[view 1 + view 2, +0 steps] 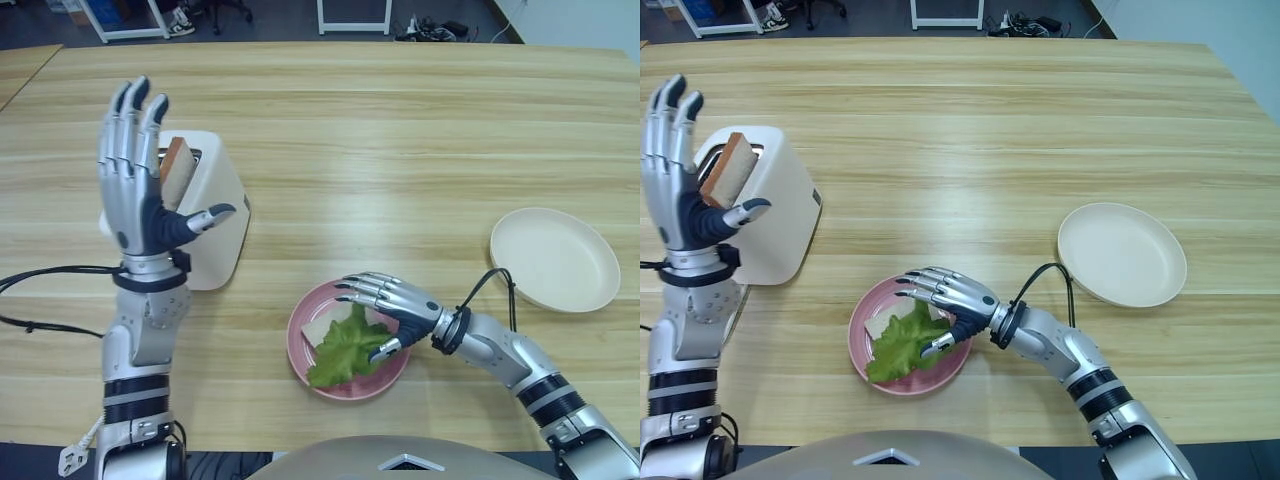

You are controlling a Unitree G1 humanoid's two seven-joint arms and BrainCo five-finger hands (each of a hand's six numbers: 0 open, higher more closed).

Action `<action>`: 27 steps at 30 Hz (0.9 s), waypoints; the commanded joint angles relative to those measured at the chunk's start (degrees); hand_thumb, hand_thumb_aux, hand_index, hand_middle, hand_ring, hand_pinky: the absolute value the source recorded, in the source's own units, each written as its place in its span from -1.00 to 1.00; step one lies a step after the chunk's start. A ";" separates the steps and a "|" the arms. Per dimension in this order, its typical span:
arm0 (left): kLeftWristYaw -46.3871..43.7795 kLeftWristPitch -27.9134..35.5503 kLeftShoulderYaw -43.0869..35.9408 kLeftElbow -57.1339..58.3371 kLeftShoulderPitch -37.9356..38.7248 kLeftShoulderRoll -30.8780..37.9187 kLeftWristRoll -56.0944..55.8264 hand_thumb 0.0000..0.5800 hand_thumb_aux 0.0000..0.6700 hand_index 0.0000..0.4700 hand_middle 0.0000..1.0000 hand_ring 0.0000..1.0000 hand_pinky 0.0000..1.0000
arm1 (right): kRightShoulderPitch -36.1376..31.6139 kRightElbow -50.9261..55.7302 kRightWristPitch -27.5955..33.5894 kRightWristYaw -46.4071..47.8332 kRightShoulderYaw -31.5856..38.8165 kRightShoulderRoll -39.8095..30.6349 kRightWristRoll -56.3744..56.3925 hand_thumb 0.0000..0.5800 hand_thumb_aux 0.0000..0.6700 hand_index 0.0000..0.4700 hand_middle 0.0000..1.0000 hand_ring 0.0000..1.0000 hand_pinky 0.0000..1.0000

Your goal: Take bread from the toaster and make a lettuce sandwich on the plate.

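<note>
Lettuce [345, 350] lay on bread [320, 328] on the pink plate [298, 358] — your right hand [400, 305] spread over it, gripping nothing, likely settling it. Your left hand [135, 200], open, stood poised beside the toaster [215, 245] — for its slice [178, 165].

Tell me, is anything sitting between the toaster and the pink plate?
Nothing: between the toaster and the pink plate there is only bare table, plain in both eye views.

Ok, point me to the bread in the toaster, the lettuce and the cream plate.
bread [728, 170], right eye view, its brown side above the slot.
lettuce [345, 350], left eye view, middle of the leaf.
cream plate [555, 262], left eye view, its bare middle.
</note>
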 commanded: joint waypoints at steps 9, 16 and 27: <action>-4.41 20.07 4.81 0.43 4.19 6.24 6.70 -1.00 -1.00 -1.00 -1.00 -1.00 -1.00 | -2.89 1.45 7.75 -14.67 -6.60 -0.83 -7.33 -1.00 -1.00 -1.00 -1.00 -1.00 -1.00; -15.08 20.24 -0.38 4.24 3.60 6.98 -1.46 -1.00 -1.00 -1.00 -1.00 -1.00 -1.00 | 0.96 -1.78 7.95 -21.70 -15.69 -2.90 -2.17 -1.00 -1.00 -1.00 -1.00 -1.00 -1.00; -23.28 22.51 -4.85 10.12 2.53 10.82 -5.34 1.00 1.00 1.00 -0.74 -0.74 -0.74 | 1.43 0.01 7.84 -21.98 -14.95 -2.86 -2.52 -1.00 -1.00 -1.00 -1.00 -1.00 -1.00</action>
